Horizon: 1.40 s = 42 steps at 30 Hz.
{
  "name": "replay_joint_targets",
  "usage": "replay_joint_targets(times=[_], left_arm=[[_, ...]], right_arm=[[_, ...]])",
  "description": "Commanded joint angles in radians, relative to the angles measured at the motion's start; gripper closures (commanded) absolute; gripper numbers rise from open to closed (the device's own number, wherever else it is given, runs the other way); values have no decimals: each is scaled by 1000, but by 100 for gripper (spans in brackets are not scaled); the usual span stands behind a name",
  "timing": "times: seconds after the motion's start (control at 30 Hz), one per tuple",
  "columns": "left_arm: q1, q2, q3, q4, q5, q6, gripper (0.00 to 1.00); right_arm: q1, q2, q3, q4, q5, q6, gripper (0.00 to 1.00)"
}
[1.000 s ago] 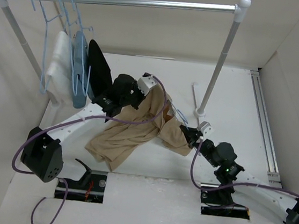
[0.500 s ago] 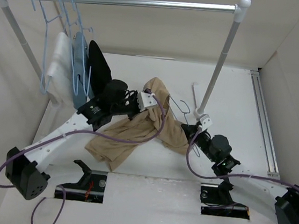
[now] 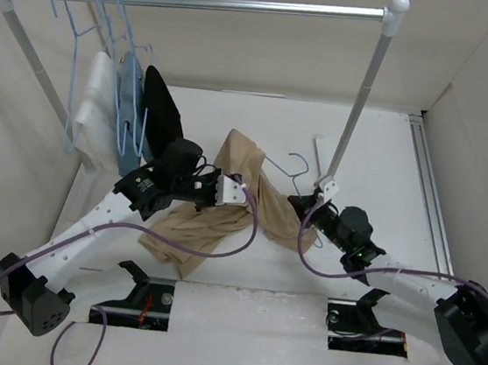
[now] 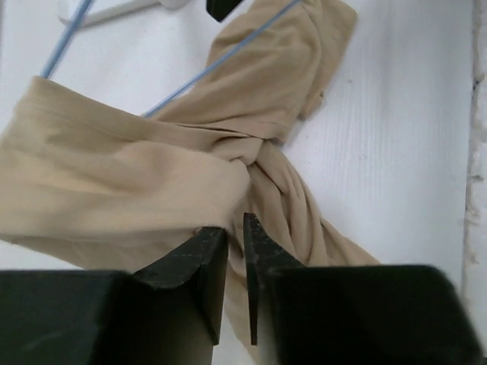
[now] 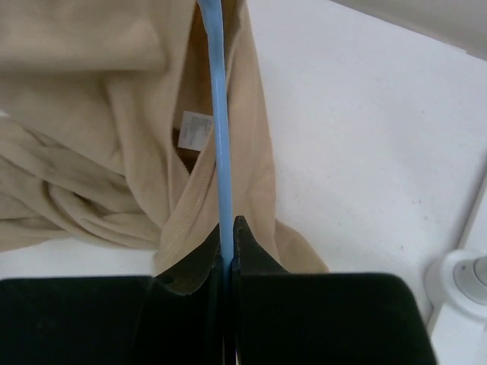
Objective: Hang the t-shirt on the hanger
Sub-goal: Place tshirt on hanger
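The tan t-shirt (image 3: 187, 229) lies bunched and twisted on the white floor, with one part lifted. My left gripper (image 3: 230, 190) is slightly open around a fold of it; in the left wrist view tan cloth sits between the jaws (image 4: 234, 228). The light-blue wire hanger (image 3: 295, 157) runs into the shirt, and its hook sticks up beside the rack post. My right gripper (image 3: 299, 205) is shut on the hanger's wire (image 5: 221, 114), which passes into the shirt's neck opening (image 5: 91, 76). The wire also shows in the left wrist view (image 4: 228, 51).
A metal clothes rail (image 3: 203, 3) spans the back. Blue hangers with a white (image 3: 94, 108), a light-blue (image 3: 127, 125) and a black garment (image 3: 162, 112) hang at its left end. The right rack post (image 3: 359, 99) and its foot (image 3: 324, 161) stand near the right gripper. Side walls enclose the floor.
My left gripper has pulled the shirt fold toward the near edge. My right gripper has moved only a little with the hanger, and the hook still stands clear of the cloth.
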Motion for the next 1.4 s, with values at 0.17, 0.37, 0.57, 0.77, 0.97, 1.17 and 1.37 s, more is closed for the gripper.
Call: replay_joint_targets(times=[0.17,0.37,0.57,0.77,0.97,1.17,1.37], left_arm=[[-8,3,7,-42,-177,63,28],[-8,-117,-7,157,-188,149,18],[-8,-16,0,271,-187,262,11],[12,227,131,191,-231,315,7],[31,302,145,204,-251,393,28],[31,317,201,72,-178,428,76],[31,317,247,-57,-17,457,88]], right_arm=[[-8,-5,10,51,-195,-94,100],[-8,-15,-1,41,-217,-117,100],[-8,-35,-1,23,-258,-126,100],[-8,-55,-1,14,-258,-135,100],[1,-75,-1,3,-269,-144,100],[1,-95,-1,-6,-260,-154,100],[1,-86,38,-16,-269,-174,100]])
